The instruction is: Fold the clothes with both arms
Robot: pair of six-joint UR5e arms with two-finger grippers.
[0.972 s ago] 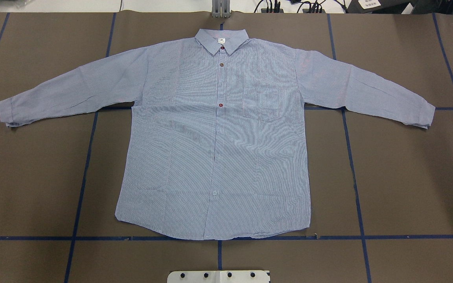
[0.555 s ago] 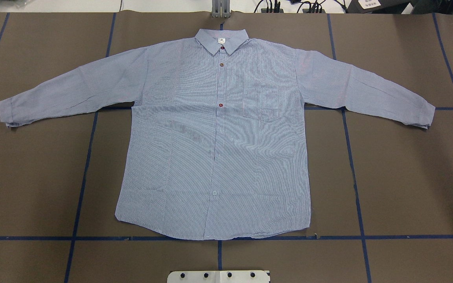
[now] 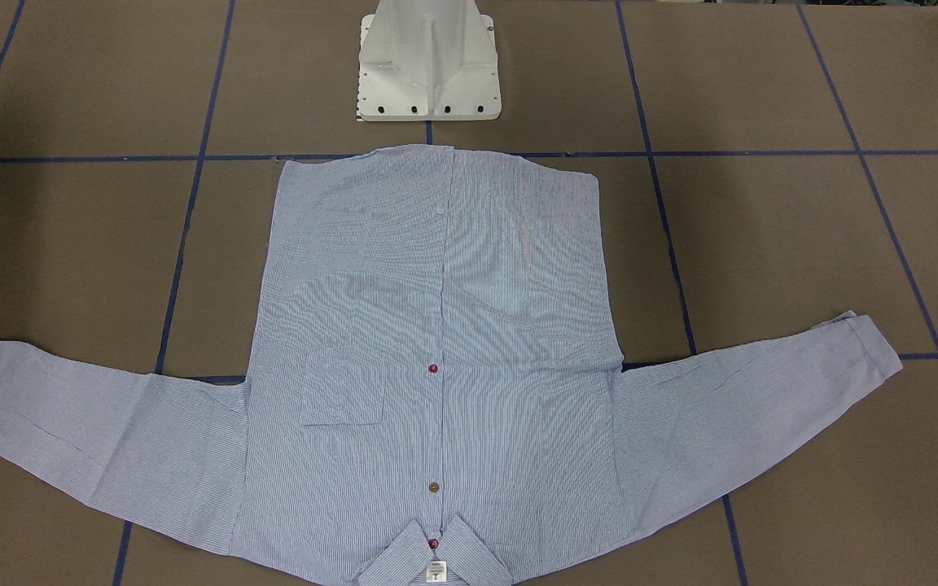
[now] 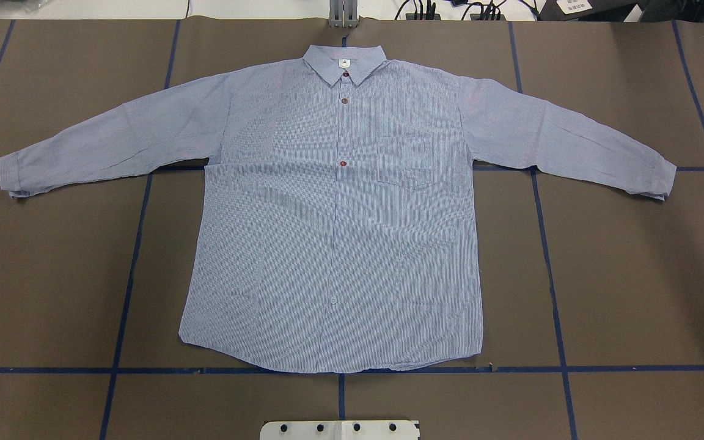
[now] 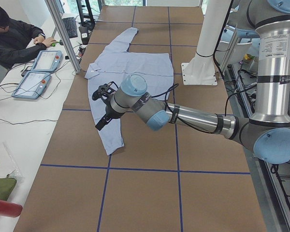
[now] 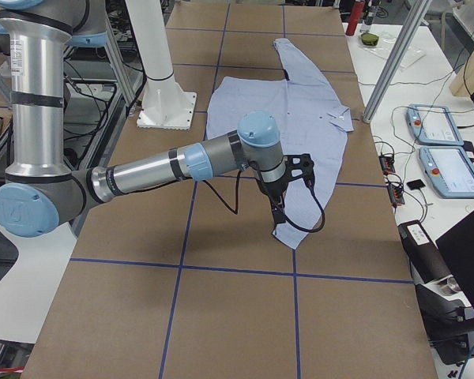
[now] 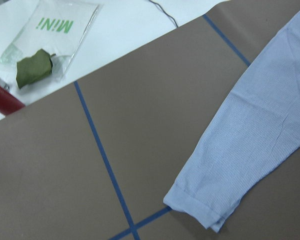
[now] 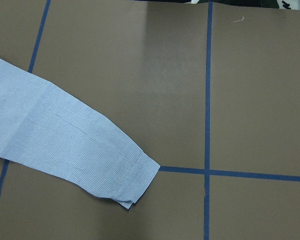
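The light blue striped shirt (image 4: 340, 214) lies flat and face up on the brown table, buttoned, both sleeves spread out, collar at the far edge; it also shows in the front-facing view (image 3: 436, 325). No arm shows in either of these two views. In the exterior left view my left gripper (image 5: 102, 108) hangs over the near sleeve, short of the cuff (image 7: 200, 207). In the exterior right view my right gripper (image 6: 278, 209) hangs over the other sleeve near its cuff (image 8: 135, 185). I cannot tell whether either gripper is open or shut. No fingers show in the wrist views.
The white pedestal base (image 3: 428, 65) stands at the robot side of the shirt's hem. Blue tape lines (image 4: 126, 275) grid the table. An operator (image 5: 14, 34) sits by two pendants (image 5: 38, 72) beyond the far edge. A plastic bag with a green item (image 7: 35, 67) lies off the mat.
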